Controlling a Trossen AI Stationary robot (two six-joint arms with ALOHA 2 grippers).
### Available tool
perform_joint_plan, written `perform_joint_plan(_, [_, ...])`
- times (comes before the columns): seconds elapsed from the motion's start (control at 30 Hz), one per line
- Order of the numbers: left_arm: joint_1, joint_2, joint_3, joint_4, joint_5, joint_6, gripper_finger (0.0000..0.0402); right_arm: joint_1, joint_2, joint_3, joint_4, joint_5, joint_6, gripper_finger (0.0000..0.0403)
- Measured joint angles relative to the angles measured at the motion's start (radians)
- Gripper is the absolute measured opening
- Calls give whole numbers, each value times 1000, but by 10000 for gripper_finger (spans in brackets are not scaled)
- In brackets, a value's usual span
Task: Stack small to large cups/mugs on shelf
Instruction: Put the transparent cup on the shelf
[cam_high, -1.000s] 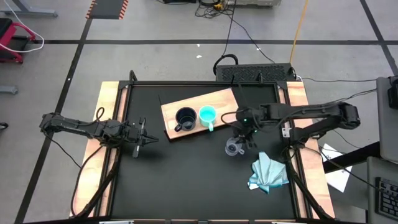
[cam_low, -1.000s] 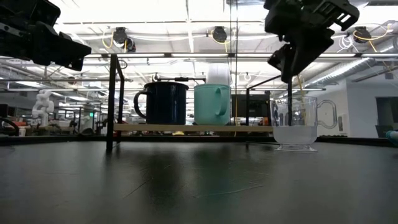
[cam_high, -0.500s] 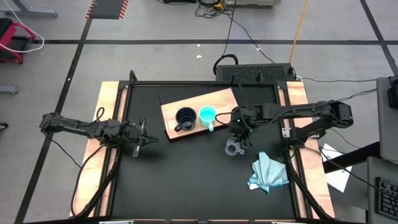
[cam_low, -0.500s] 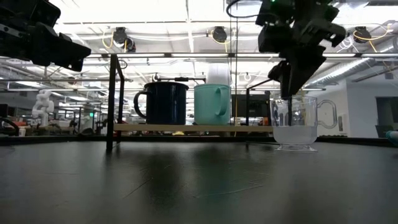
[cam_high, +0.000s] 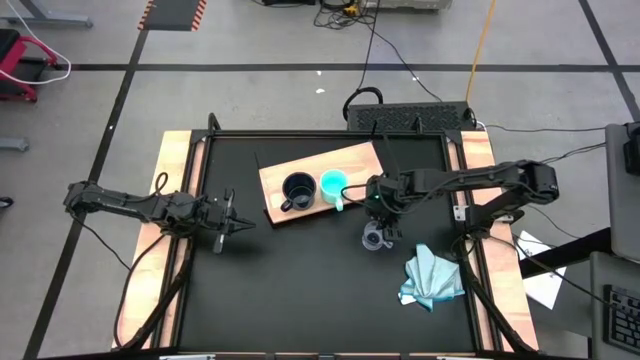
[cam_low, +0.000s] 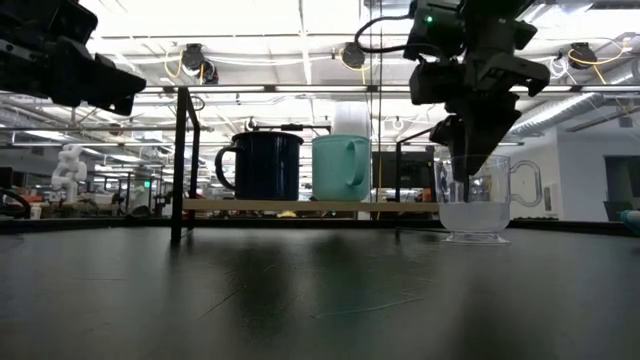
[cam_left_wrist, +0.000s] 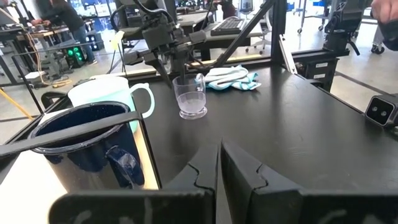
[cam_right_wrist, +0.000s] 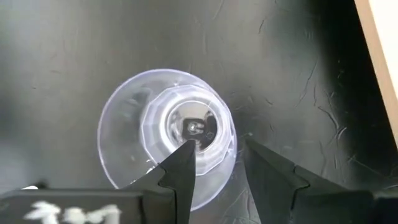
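The small clear glass cup (cam_high: 374, 239) stands upright on its base on the black tabletop, just off the wooden shelf (cam_high: 352, 160). My right gripper (cam_right_wrist: 217, 155) hangs above it, pointing down and open. One finger (cam_right_wrist: 185, 157) is inside the cup's rim, the other (cam_right_wrist: 256, 158) outside, and the glass wall (cam_right_wrist: 231, 144) lies between them untouched. The black mug (cam_high: 297, 190) and the turquoise mug (cam_high: 333, 185) stand side by side on the shelf. My left gripper (cam_high: 230, 222) waits shut near the table's left edge.
A light-blue cloth (cam_high: 430, 278) lies crumpled near the table's right near corner. The shelf board sits raised on a black frame whose posts (cam_low: 180, 165) stand beside the mugs. Bare black tabletop (cam_high: 290, 280) spreads between the two arms.
My right gripper has moved a little toward the table's left and come down over the glass cup, so one finger now reaches inside its rim. The cup and both mugs have stayed where they were.
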Motion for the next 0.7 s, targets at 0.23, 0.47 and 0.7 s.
perform_joint_plan(0.23, [0, 0, 0, -2, 1, -1, 24, 0, 30, 0, -1, 0, -9, 128])
perform_joint_plan(0.47, [0, 0, 0, -2, 1, -4, 24, 0, 30, 0, -1, 2, -39, 100])
perform_joint_plan(0.7, [0, 0, 0, -3, 2, -4, 24, 0, 30, 0, 15, 3, -54, 12])
